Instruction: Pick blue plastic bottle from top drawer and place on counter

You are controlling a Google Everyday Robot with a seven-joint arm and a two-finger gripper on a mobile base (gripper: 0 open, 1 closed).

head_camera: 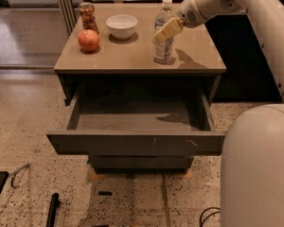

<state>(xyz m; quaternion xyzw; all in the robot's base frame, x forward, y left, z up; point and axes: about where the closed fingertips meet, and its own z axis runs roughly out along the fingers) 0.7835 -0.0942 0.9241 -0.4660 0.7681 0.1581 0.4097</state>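
Note:
The blue plastic bottle [163, 51], clear with a white cap, stands upright on the counter [128, 58], right of the middle. My gripper [167, 30] reaches in from the upper right and sits at the bottle's middle, overlapping its label. The top drawer [137, 143] is pulled wide open below the counter, and nothing shows inside it.
A red apple [88, 40], a red-patterned can [87, 15] and a white bowl [121, 25] stand at the counter's back left. My white base [258, 169] fills the lower right. A black object [52, 209] lies on the speckled floor at the lower left.

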